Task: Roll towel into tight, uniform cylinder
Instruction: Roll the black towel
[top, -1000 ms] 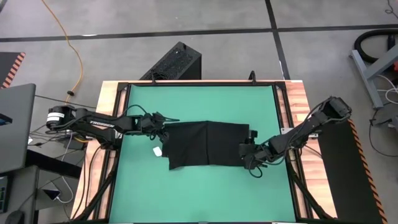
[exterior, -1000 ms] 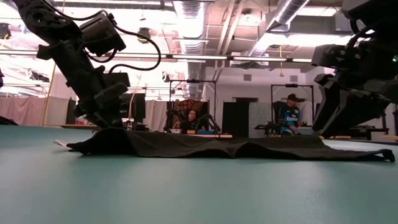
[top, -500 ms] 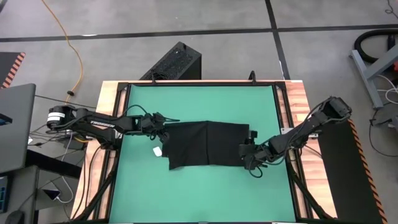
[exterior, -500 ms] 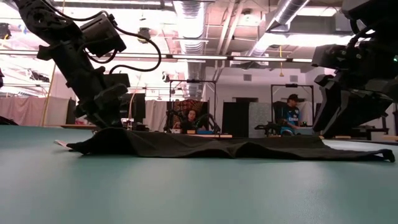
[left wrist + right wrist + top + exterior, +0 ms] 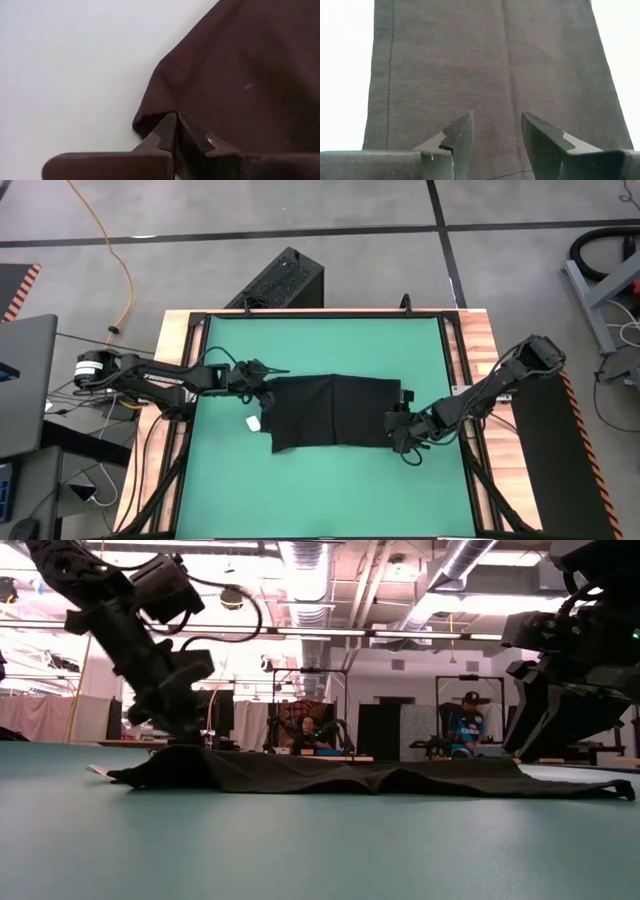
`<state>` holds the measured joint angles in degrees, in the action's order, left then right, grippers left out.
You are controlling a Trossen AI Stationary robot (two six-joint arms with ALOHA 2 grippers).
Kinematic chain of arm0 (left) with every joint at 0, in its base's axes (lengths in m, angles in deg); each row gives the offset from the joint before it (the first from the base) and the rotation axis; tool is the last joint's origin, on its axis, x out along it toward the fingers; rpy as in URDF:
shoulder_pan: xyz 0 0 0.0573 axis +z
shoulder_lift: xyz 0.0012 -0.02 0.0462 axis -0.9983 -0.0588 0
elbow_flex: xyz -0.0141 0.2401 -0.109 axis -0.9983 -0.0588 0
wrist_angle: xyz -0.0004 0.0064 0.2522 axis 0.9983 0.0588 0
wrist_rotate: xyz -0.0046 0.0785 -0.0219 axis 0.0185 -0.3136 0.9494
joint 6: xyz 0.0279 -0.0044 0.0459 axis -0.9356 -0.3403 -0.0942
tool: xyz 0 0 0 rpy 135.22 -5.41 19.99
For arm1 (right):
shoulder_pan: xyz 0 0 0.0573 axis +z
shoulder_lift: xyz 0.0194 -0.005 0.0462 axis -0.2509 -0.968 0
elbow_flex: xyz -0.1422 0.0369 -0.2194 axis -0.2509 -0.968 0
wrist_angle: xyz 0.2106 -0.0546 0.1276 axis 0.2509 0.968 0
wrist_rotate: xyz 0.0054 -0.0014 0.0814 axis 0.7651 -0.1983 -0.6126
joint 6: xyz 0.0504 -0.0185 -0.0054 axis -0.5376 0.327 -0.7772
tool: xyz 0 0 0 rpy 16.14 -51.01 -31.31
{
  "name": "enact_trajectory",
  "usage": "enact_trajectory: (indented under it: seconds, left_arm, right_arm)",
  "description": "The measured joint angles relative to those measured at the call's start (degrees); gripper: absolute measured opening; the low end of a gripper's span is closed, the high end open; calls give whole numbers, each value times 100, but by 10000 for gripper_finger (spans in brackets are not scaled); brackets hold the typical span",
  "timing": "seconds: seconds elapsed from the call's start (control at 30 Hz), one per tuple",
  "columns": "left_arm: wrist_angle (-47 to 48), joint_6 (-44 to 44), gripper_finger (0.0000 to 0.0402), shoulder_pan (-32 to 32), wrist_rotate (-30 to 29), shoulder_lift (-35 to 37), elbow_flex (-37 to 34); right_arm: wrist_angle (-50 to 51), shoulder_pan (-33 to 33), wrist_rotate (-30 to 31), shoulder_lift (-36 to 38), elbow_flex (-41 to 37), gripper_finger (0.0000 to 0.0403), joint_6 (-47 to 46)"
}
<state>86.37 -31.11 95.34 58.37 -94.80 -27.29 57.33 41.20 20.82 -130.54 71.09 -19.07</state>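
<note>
2 jaws work the towel (image 5: 333, 412), which lies flat mid-mat (image 5: 320, 490): my left jaws (image 5: 176, 131) pinch its far-left corner shut, my right jaws (image 5: 496, 131) stand apart over its right end.

- No readable text, labels, brand names or numbers anywhere that I can spot, except "Fly Emirates" on a person's shirt in the background.
- A small white item lies on the mat just left of the towel, but nothing on it can be read.

L gripper (image 5: 268, 383) pinched closed, R gripper (image 5: 394, 427) fingers apart.
</note>
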Motion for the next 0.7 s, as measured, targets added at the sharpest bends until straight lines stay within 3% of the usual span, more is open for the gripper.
enact_trajectory:
  seconds: [0.23, 0.47, 0.7]
  left_arm:
    - [268, -294, 0, 39, -307, 87, 406]
    - [387, 202, 0, 503, -260, 176, 432]
    - [486, 144, 0, 742, -240, 785, 432]
  right_arm:
    - [-33, -2, -2, 2, 0, 187, -46]
    - [-31, 76, -18, 2, 0, 187, -61]
    - [51, 149, -22, 2, 0, 187, -192]
